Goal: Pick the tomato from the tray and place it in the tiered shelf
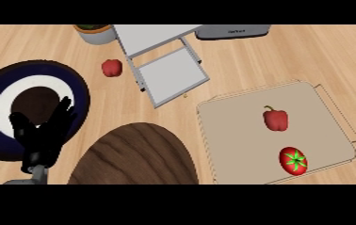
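The tomato (293, 160) lies at about 4 o'clock in the head view, red with a green star-shaped stem facing up. It sits on the tray (233, 125) near the 5 o'clock corner, close to the near rim. A red bell pepper (275, 119) lies on the same tray at the tomato's 11 o'clock, near it but not touching. Nothing holds or touches the tomato.

From the tray, the grey tiered shelf (170, 76) stands at 11 o'clock, well apart from the tomato. Its lower tier juts toward the tray and looks bare. A second red pepper (111, 68) rests on the counter (306, 59) just beside the shelf, at its 9 o'clock. A potted plant (94, 32) and a dark appliance (233, 31) sit along the far edge, at 11 and 1 o'clock.

The left hand (43, 133) shows at 8 o'clock, over the dark blue plate (78, 88), its fingers straight, spread and pointing up, with nothing in it. It appears to be resting. A round wooden board (132, 158) fills the space at 6 o'clock between that hand and the tray. The right hand is nowhere in view.

By this layout the task looks to be at its very start, with the pick not yet begun. The next move probably calls for a hand coming in at the right side, lowering over the tomato while staying clear of the bell pepper, and closing round it before it is lifted toward the shelf.
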`<action>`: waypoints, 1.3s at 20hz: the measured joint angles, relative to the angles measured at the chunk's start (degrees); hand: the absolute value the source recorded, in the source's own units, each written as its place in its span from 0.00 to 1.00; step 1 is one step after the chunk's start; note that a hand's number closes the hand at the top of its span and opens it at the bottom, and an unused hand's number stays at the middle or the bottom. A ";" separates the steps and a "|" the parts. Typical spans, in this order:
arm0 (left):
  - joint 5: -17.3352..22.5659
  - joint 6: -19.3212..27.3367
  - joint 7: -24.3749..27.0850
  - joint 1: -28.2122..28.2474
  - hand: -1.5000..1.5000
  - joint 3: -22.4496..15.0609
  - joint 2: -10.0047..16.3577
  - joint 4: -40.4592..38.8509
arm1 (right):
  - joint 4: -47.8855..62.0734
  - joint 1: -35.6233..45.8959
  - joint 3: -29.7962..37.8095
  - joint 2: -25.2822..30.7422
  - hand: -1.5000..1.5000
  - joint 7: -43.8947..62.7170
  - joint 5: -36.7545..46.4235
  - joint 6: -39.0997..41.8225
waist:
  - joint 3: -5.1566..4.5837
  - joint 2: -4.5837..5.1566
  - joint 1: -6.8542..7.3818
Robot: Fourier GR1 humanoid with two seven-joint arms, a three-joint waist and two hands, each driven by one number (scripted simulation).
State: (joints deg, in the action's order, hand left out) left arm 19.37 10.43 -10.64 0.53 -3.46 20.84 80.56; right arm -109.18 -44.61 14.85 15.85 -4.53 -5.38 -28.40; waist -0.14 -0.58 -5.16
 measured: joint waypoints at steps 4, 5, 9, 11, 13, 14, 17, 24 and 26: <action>-0.27 -0.92 -0.36 -1.32 0.50 -0.85 -0.40 -0.42 | -13.71 -10.33 -2.87 0.29 0.00 6.39 2.25 1.37 | 0.02 0.35 1.85; -0.41 -1.00 -0.59 -1.73 0.50 -1.02 -0.42 -0.42 | -16.82 -12.27 -3.65 0.74 0.00 8.92 3.30 1.47 | 0.01 0.47 2.40; -0.51 -1.89 -1.38 -3.46 0.50 -1.57 -0.62 -1.05 | -28.12 -18.60 -5.85 2.42 0.00 21.06 8.53 0.74 | 0.01 0.98 4.16; -0.93 -2.14 -1.08 -3.83 0.50 -2.04 -0.93 -1.06 | -31.31 -19.40 -5.61 3.36 0.00 27.88 10.57 -0.42 | 0.02 1.15 5.10; -1.60 -1.96 -1.40 -4.70 0.50 -2.70 -1.43 -1.48 | -31.99 -18.86 -5.78 4.57 0.00 33.57 11.43 -1.79 | 0.07 1.33 5.85; -1.62 -2.13 -1.47 -4.94 0.50 -2.83 -1.54 -1.36 | -32.16 -18.39 -5.86 5.18 0.00 36.35 11.78 -2.58 | 0.07 1.42 6.30; -1.66 -2.71 -1.66 -5.92 0.50 -3.09 -1.85 -1.86 | -32.16 -16.81 -5.12 8.07 0.00 44.56 12.67 -4.19 | 0.06 1.68 7.25; -2.38 -3.07 -2.38 -7.19 0.50 -3.54 -2.32 -2.57 | -29.94 -9.29 -4.21 16.78 0.00 61.08 14.99 -3.31 | 0.12 1.70 8.41; -2.21 -3.67 -3.01 -7.32 0.50 -3.55 -1.98 -2.30 | -29.03 -6.83 -5.29 19.06 0.00 63.95 16.00 -2.27 | 0.10 1.69 8.72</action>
State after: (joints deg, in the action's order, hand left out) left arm 17.16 6.76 -13.66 -6.80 -7.01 18.87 78.25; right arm -138.22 -51.44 9.56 34.91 59.42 10.62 -30.66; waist -0.04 1.11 3.55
